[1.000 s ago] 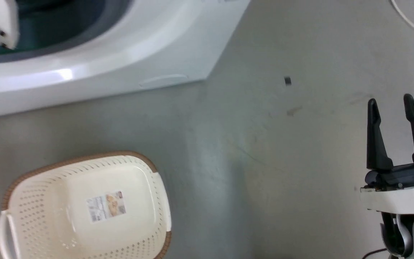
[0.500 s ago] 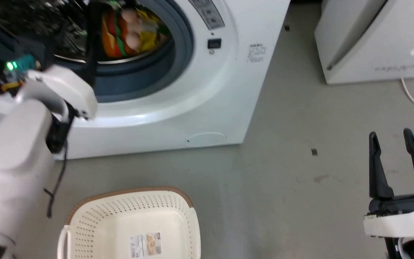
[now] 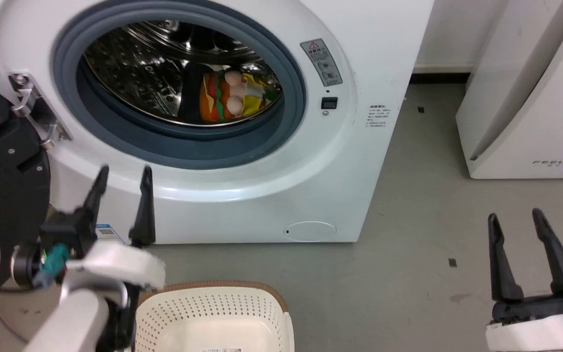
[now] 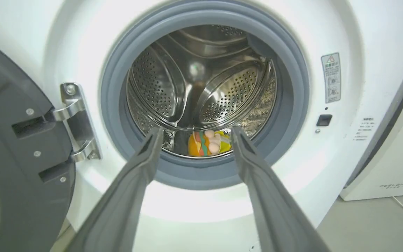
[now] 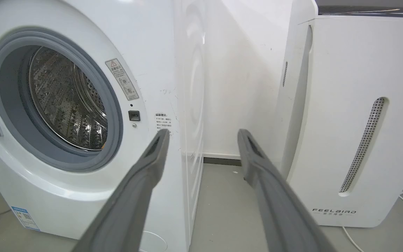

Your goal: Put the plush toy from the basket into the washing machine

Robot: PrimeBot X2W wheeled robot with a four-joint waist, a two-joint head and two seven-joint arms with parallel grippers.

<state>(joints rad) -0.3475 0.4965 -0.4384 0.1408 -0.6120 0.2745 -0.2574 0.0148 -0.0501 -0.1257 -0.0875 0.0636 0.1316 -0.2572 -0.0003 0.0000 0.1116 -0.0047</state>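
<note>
Orange, red and green, the plush toy [image 3: 225, 98] is lying inside the steel drum [image 3: 130, 73] of the washing machine [image 3: 262, 190], close behind the grey gasket; the black-rimmed door [image 3: 3, 166] is hanging open at the left; the left gripper [image 3: 125, 169] is hovering outside the porthole, jaws spread and holding nothing; the right gripper [image 3: 514, 214] is standing over the floor, jaws likewise spread and bare; the basket [image 3: 188, 318] is sitting on the floor before the machine, beside the left arm.
</note>
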